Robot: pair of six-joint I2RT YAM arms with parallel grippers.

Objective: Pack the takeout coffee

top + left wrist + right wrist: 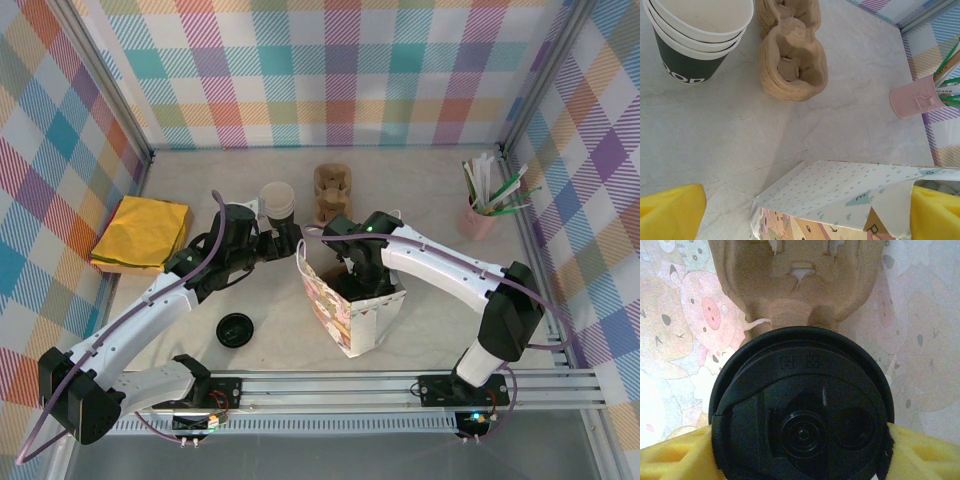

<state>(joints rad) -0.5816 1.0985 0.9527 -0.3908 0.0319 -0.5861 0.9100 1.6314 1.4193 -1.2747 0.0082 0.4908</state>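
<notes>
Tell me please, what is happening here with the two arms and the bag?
The right tool is down inside the open paper bag. It grips the takeout coffee by its sides, next to a cardboard cup carrier that is already in the bag. The left tool is wide open at the bag's rim and holds nothing. The cup is not yet released, and I cannot tell whether it sits in the carrier.

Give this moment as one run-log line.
left gripper: open, at paper bag rim | right gripper: shut on takeout coffee, inside bag | cardboard carrier: in bag, beside coffee
</notes>
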